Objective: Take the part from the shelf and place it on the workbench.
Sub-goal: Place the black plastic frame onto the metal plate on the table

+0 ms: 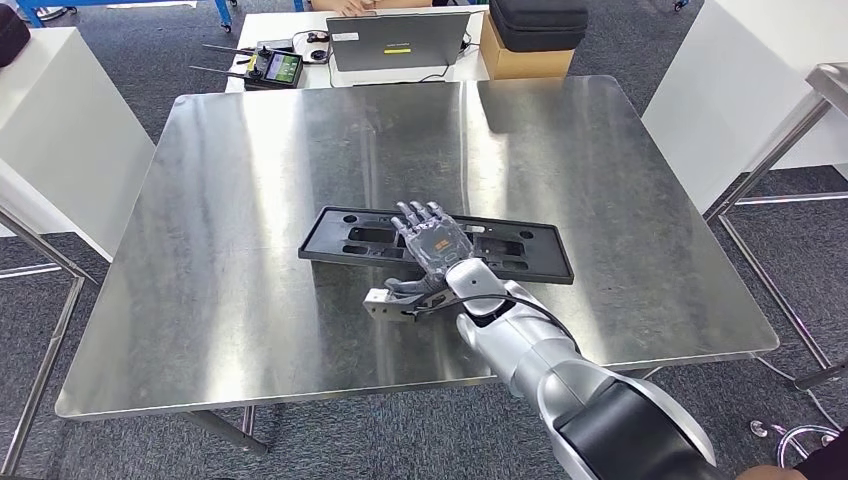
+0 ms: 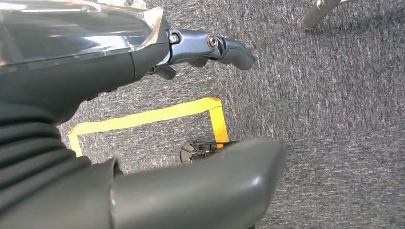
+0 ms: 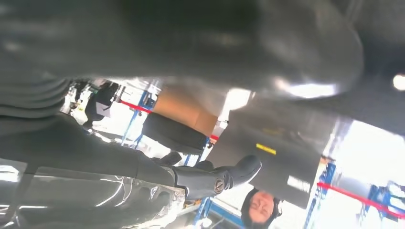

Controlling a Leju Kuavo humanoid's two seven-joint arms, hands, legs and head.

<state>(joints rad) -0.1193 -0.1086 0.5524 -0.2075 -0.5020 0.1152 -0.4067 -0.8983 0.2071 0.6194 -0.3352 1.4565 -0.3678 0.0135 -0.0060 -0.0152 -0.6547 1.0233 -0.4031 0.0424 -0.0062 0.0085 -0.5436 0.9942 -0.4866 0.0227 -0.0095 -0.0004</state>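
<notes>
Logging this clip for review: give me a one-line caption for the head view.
Right hand moves over the black plastic part lying flat on the steel workbench, laptop beyond.

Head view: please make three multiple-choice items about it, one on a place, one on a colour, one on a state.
1. Where does the part lie?
A. on the workbench
B. on the floor
C. on the laptop

2. What colour is the part?
A. white
B. black
C. yellow

3. How is the right hand?
A. grips the laptop
B. lifts the part high
C. over the part, fingers stretched

Key: 1 A, the part lies flat on the steel top. 2 B, it is black against the metal. 3 C, the fingers are stretched over the part.
</notes>
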